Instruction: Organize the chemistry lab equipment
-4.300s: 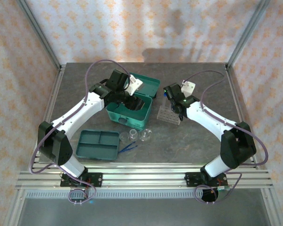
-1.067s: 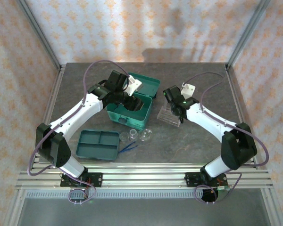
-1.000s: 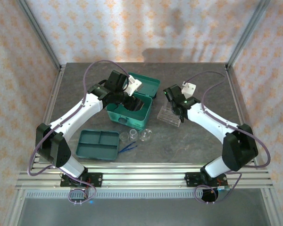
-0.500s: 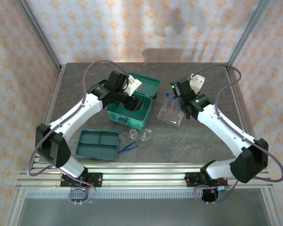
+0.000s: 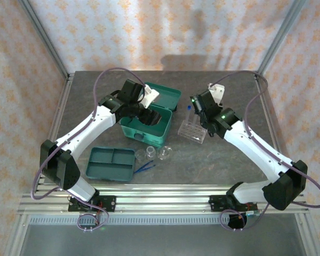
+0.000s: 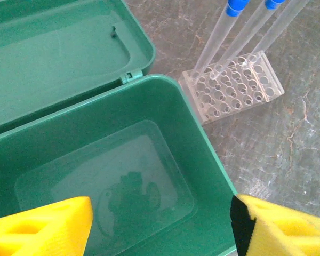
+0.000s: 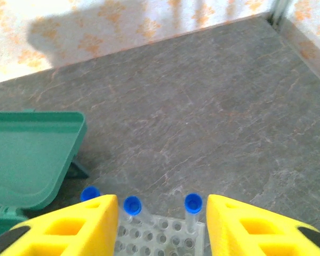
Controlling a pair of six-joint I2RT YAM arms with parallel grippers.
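Three blue-capped test tubes (image 7: 132,204) stand upright in the small clear perforated rack (image 7: 162,234), right of the case. My right gripper (image 7: 162,229) hovers just above them, open, its yellow fingers (image 7: 69,226) either side of two caps and touching neither. From above, the right gripper (image 5: 199,114) sits over the rack (image 5: 192,131). My left gripper (image 6: 160,229) hangs open over the bare inside of the teal case (image 6: 202,154). Near the front lie the flat teal divided tray (image 5: 111,162), three glass vessels (image 5: 143,153) (image 5: 164,153) and the blue tweezers (image 5: 145,166).
The hinged case (image 5: 161,132) stands open at mid-table with its lid (image 5: 168,96) laid back toward the rear. Metal frame posts and patterned walls close in the table on three sides. Bare grey tabletop lies right of the rack and behind it.
My right gripper has opened and lifted up off the rack, leaving the test tubes standing in it; the right arm has swung outward. My left gripper's jaws have widened slightly.
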